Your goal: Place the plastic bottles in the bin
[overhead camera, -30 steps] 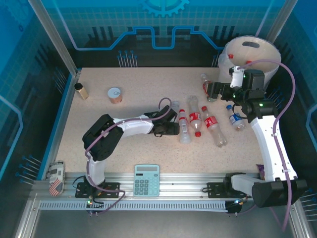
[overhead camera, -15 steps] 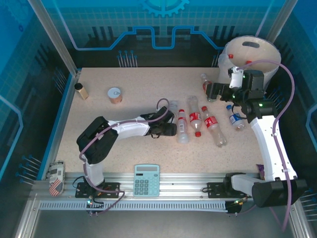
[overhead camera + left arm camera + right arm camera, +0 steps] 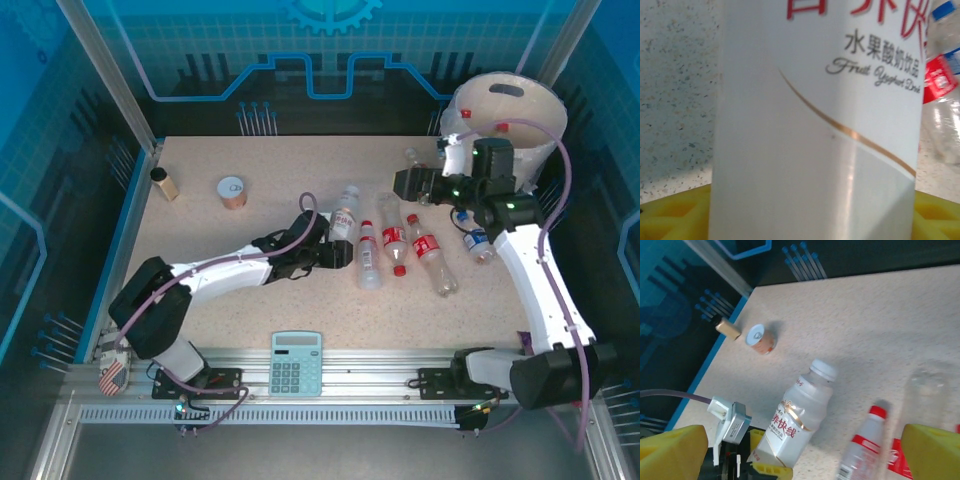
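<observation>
Plastic bottles (image 3: 395, 240) lay scattered across the middle of the speckled worktop (image 3: 300, 160), and one of them, a white-labelled bottle (image 3: 345, 214) with a white cap, was in the left gripper (image 3: 340, 254). That gripper was clenched around the bottle's lower end, its yellow pads (image 3: 771, 471) against the base. The bottle was tilted with its cap raised off the worktop and leaning toward the far side. From the left wrist camera, the bottle's white label with a thin gold curve stood close between the pads.

Just to the right of the held bottle, three red-labelled bottles (image 3: 428, 250) lay side by side on the worktop. A blue-labelled bottle (image 3: 472, 240) lay farther right, beneath the right arm.

The right gripper (image 3: 402, 184) hung above the far ends of those bottles. It was released, with its fingers (image 3: 670, 450) spread wide and nothing between them.

The bin (image 3: 530, 105) stood at the far right corner of the worktop, behind the right arm, with two red caps showing inside it.

A tin can (image 3: 232, 190) and a small brown jar (image 3: 163, 183) stood near the far left edge, well apart from the bottles. A calculator (image 3: 296, 362) lay at the near edge between the arm bases.
</observation>
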